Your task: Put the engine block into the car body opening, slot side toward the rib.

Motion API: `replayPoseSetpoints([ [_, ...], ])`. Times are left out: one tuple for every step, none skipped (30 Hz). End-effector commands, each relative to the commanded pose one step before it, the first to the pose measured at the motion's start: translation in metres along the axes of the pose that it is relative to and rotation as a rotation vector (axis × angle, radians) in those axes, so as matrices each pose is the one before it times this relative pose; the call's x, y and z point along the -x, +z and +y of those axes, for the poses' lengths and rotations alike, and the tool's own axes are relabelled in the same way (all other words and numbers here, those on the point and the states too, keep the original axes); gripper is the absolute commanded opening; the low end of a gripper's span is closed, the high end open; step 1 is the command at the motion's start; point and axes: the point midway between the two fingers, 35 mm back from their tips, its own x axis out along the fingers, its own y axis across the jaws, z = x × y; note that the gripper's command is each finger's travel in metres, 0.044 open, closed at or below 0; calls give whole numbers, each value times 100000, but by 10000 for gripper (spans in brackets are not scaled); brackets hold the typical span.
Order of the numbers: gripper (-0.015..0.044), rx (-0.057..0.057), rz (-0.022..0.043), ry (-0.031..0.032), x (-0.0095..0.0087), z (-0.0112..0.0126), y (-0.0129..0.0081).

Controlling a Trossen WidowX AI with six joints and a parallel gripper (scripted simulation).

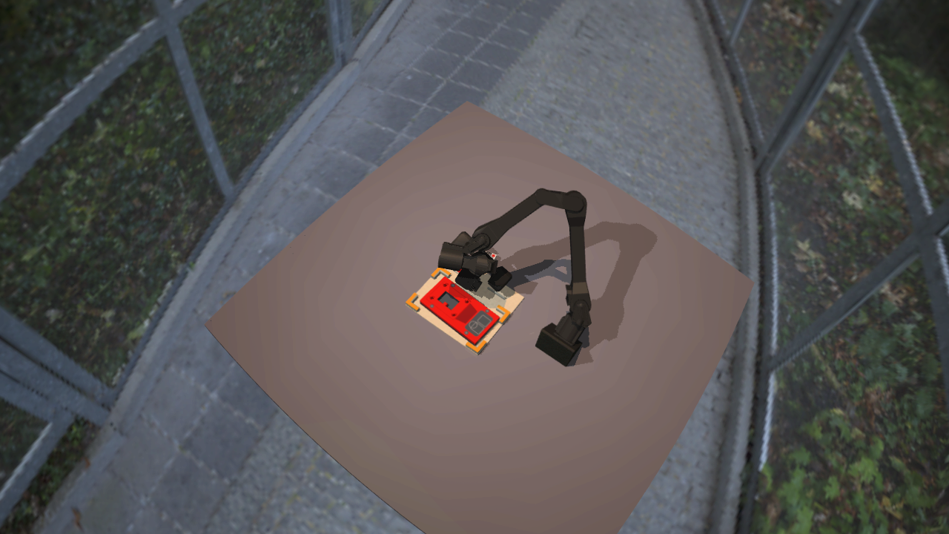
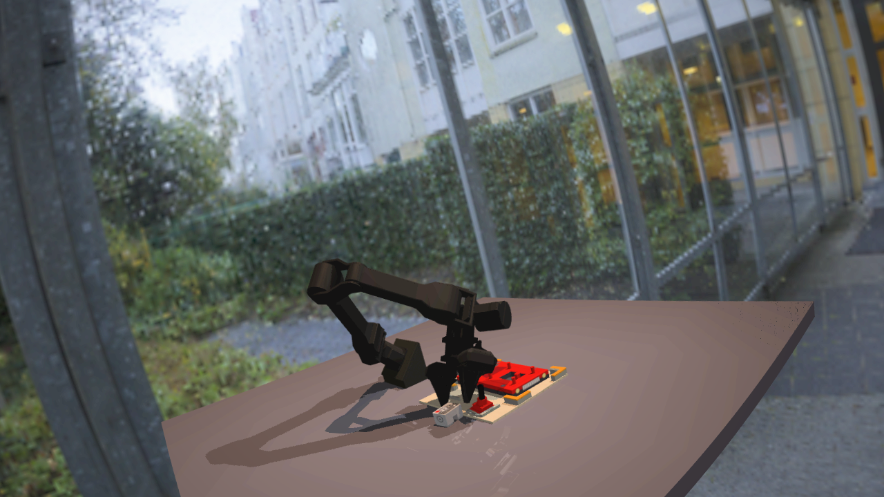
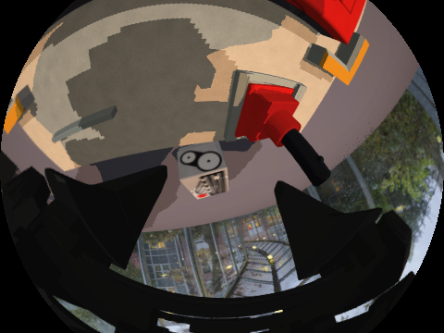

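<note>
The engine block [image 2: 446, 415] [image 3: 200, 172] is a small light-grey cube with two dark circles on one face. It lies on the table at the near edge of the tan board [image 1: 511, 302] [image 2: 494, 413] [image 3: 55, 129]. The red car body [image 1: 441, 306] [image 2: 512, 377] lies on the board, with a dark rectangular opening [image 1: 452, 300] in its top. My gripper [image 1: 483, 282] [image 2: 455, 398] [image 3: 224, 179] is open and empty. It hangs just above the block, which shows between the fingertips in the wrist view. The block is mostly hidden in the top view.
A red part [image 2: 482, 405] [image 3: 265, 111] with a black stub sits in a grey holder on the board, just right of the block. Orange corner brackets [image 1: 476, 345] [image 2: 557, 371] mark the car body's corners. The arm's base [image 1: 560, 342] stands to the right of the board.
</note>
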Motion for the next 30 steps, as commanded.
replayPoseSetpoints([
  [440,-13404,-2835,1935,134,-472,-167],
  [440,-3365,-622,530,32,-68,-14],
  [440,-3364,-605,550,33,-68,-13],
  [440,-3364,-587,569,35,-68,-12],
  [440,-3364,-568,587,36,-68,-10],
  [440,-3364,-549,605,38,-67,-9],
  [440,-3364,-529,623,40,-67,-8],
  [440,-3364,-509,639,41,-67,-6],
  [440,-3364,-489,655,43,-66,-5],
  [440,-3390,-425,660,40,-70,-3],
  [440,-3394,-403,675,41,-69,-2],
  [440,-3394,-380,688,43,-69,-1],
  [440,-3394,-357,700,44,-68,0],
  [440,-3394,-333,712,46,-68,1],
  [440,-3394,-309,723,47,-67,2],
  [440,-3394,-285,733,49,-67,3],
  [440,-3395,-260,742,50,-66,4],
  [440,-3395,-235,750,52,-66,5],
  [440,-3395,-210,758,53,-65,6],
  [440,-3395,-184,764,55,-65,7],
  [440,-3395,-158,770,56,-64,8],
  [440,-3395,-133,775,58,-63,9],
  [440,-3395,-106,779,59,-63,10],
  [440,-3395,-80,782,61,-62,11],
  [440,-3395,-54,784,62,-61,12],
  [440,-3395,-28,786,64,-61,12],
  [440,-3395,-1,786,65,-60,13],
  [440,-3395,25,786,67,-60,14],
  [440,-3395,51,784,68,-59,14],
  [440,-3395,78,782,70,-58,15],
])
